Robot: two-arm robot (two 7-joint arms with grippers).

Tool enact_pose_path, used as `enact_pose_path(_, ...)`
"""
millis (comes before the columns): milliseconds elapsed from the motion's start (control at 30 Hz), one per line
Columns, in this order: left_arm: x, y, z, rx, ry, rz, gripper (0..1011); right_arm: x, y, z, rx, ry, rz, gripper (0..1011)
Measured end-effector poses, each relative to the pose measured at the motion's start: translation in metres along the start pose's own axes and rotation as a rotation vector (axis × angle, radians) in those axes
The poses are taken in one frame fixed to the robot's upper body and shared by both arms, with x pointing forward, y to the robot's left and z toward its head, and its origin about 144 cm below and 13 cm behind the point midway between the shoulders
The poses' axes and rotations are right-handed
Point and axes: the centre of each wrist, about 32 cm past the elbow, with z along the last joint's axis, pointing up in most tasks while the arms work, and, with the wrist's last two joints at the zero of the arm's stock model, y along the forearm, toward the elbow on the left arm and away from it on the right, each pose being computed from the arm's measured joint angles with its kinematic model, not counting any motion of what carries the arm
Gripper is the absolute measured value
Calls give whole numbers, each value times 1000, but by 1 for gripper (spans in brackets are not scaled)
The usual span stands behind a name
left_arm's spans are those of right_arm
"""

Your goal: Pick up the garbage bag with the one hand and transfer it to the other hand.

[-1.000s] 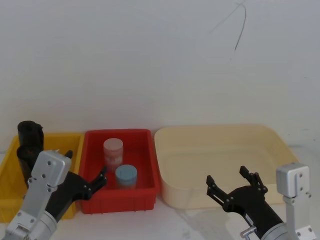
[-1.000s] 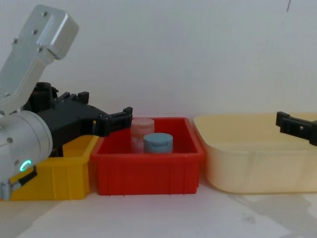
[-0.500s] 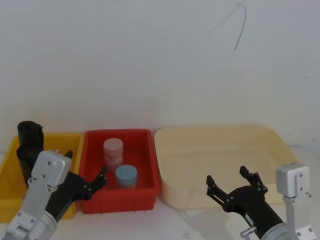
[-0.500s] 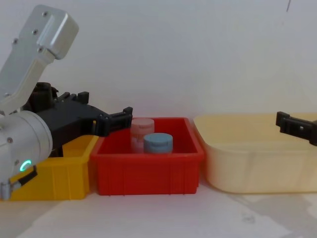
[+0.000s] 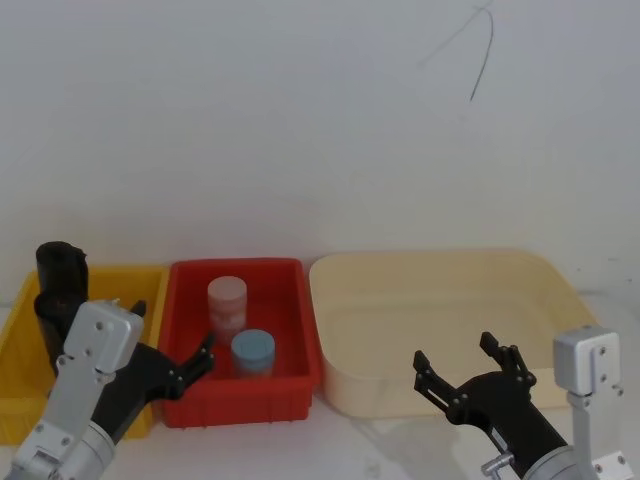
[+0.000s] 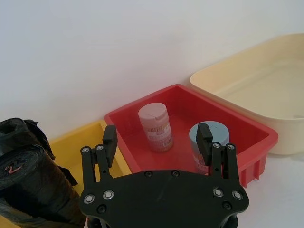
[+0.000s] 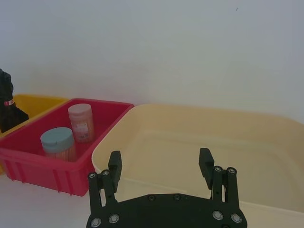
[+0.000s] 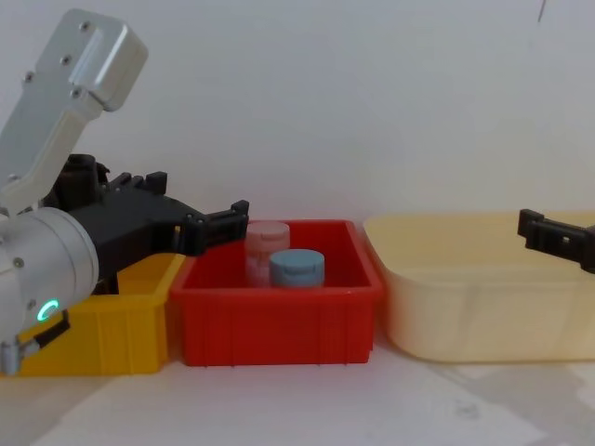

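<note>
Now the garbage bag [image 5: 60, 272], a black roll, stands at the back left of the yellow bin [image 5: 18, 352], untouched. The left gripper [image 5: 172, 328] is held level at the front, where the yellow bin meets the red bin [image 5: 285, 385]; its fingers are spread apart and grasp nothing. The garbage bag is just beside it, a little behind. The right gripper [image 5: 455, 352] waits before the cream tub [image 5: 440, 262], its fingers also spread and empty. A pink jar [image 5: 226, 303] and a blue-lidded jar [image 5: 252, 351] stand in the red bin.
</note>
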Motion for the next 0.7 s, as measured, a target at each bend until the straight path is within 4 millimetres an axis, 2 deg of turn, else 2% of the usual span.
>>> enact_pose_path(433, 0, 0, 0, 0, 0, 0, 1000, 0, 0, 0, -1, 0, -1, 1001)
enact_pose_path(700, 4, -4, 8, -27, 28, -16, 1000, 1, 3, 7, -14, 17, 14, 1002)
